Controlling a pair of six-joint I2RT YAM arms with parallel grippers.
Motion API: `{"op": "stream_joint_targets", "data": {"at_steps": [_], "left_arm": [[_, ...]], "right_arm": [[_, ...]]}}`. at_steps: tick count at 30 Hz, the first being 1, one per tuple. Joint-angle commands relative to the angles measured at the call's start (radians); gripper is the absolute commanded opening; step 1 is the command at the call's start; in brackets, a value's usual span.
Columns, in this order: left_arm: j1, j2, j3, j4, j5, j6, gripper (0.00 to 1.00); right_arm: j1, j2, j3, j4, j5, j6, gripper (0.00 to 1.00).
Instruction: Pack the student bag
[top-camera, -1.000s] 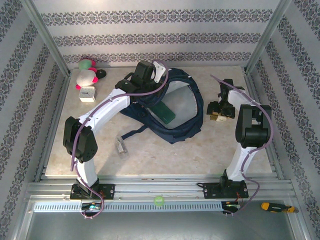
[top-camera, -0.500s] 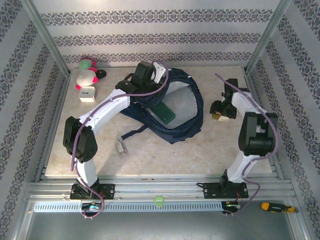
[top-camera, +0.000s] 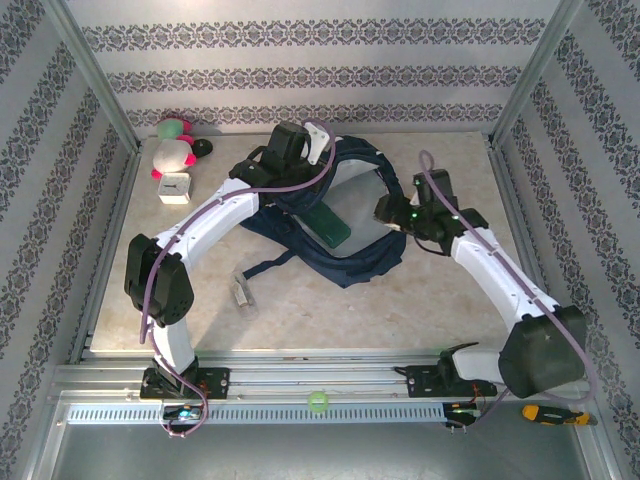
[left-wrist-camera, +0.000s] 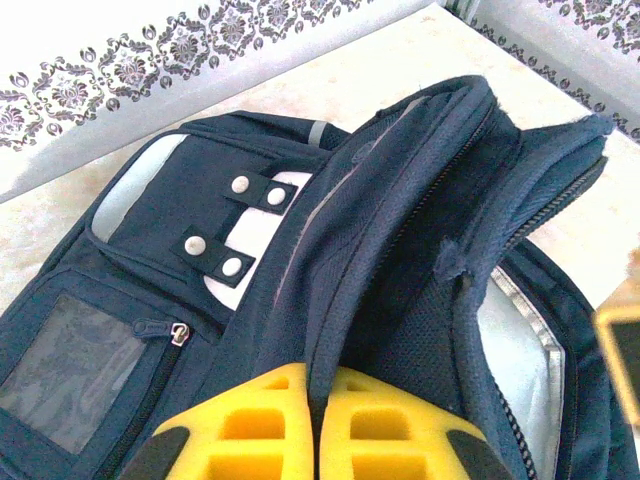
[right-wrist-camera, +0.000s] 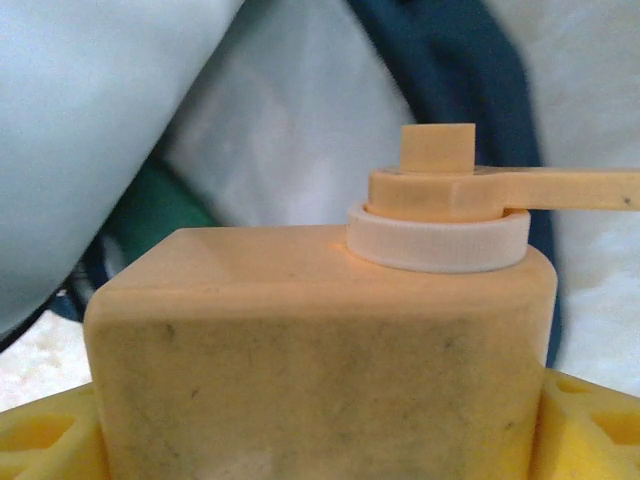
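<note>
Steady now: hold the student bag (left-wrist-camera: 150, 230) by its rim, left gripper (left-wrist-camera: 313, 405) pinched shut on the fabric, mouth lifted wide just ahead of the jaws. Carry the tan pump bottle (right-wrist-camera: 320, 340), squeezed in the jaws of the right gripper (right-wrist-camera: 320, 440), over that gap and lower it deep before letting go, nozzle clear of the zip. Inside the bag, beyond the bottle: one flat green item (top-camera: 330, 226)

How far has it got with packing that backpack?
Partway. Done: a green item already lies inside the student bag. In hand: the left gripper pinches the bag's rim, holding it open, while the right gripper holds a tan pump bottle at the opening. Left: a clear object, a white cube and plush toys sit on the table, probably to follow.
</note>
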Motion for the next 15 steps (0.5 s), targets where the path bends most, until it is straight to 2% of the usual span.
{"op": "stream_joint_targets", "data": {"at_steps": [1,5,9,15], "left_arm": [[0.005,-0.066,-0.001,0.088,-0.022,-0.04,0.0],[0.005,-0.069,-0.009,0.089,-0.017,-0.045,0.0],[0.005,-0.075,-0.009,0.087,-0.01,-0.045,0.0],[0.006,-0.085,-0.015,0.081,-0.004,-0.036,0.0]], "right_arm": [[0.03,0.081,-0.011,0.157,0.002,0.129,0.68],[0.051,0.207,0.007,0.256,-0.025,0.184,0.69],[0.059,0.313,-0.006,0.428,-0.043,0.303,0.71],[0.064,0.411,-0.025,0.633,-0.072,0.431,0.71]]}}
